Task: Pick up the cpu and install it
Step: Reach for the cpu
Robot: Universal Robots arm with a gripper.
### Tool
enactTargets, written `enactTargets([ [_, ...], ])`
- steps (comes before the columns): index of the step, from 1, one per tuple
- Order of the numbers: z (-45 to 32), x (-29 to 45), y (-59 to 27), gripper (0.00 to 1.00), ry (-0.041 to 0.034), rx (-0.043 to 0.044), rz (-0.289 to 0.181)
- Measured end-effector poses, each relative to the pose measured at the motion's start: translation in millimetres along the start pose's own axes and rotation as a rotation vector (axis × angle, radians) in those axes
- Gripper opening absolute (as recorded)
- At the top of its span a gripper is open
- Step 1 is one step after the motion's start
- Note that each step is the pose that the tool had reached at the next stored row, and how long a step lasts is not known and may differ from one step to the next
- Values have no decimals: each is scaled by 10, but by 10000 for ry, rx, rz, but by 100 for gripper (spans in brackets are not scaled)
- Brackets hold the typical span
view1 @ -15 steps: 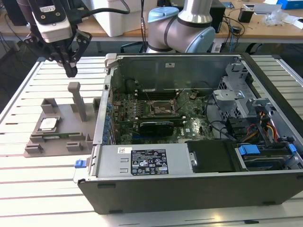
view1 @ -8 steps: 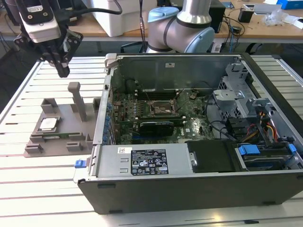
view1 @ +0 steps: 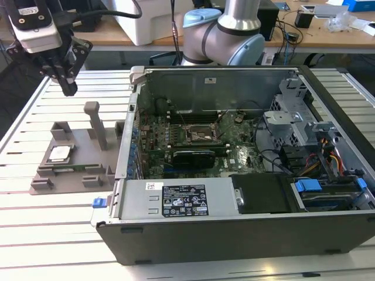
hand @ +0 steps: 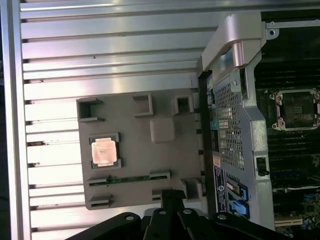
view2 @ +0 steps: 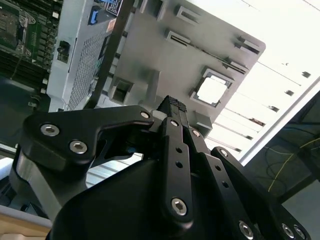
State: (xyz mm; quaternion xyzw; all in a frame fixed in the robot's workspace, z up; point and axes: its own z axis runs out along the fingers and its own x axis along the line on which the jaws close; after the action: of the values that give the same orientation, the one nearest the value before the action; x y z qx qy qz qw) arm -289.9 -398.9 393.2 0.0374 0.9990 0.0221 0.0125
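Observation:
The cpu [view1: 60, 154] is a small silver square chip lying flat in a recess of the grey plastic fixture [view1: 88, 170] on the slatted table, at the exterior view's left. It also appears in both wrist views, as the cpu [hand: 104, 151] and the cpu [view2: 212, 90]. My gripper [view1: 68, 88] hangs high above the table, beyond the fixture and apart from the chip, with its black fingers [view2: 175, 106] together and nothing between them. The bare socket [view1: 198, 136] sits on the motherboard inside the open computer case; the first wrist view shows this socket [hand: 295, 109] too.
The open computer case [view1: 234, 228] takes up the middle and the exterior view's right. A black expansion card [view1: 193, 157] lies just in front of the socket. The fixture carries upright posts [view1: 96, 126]. The arm's base [view1: 225, 35] stands behind the case.

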Motion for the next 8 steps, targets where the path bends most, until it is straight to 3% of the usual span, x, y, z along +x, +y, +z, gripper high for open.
enactTargets([
  [2,-2,47,-3,11,1,0,1],
  [6,-6,229,-17,11,1,0,0],
  [8,-8,285,-21,11,2,1,0],
])
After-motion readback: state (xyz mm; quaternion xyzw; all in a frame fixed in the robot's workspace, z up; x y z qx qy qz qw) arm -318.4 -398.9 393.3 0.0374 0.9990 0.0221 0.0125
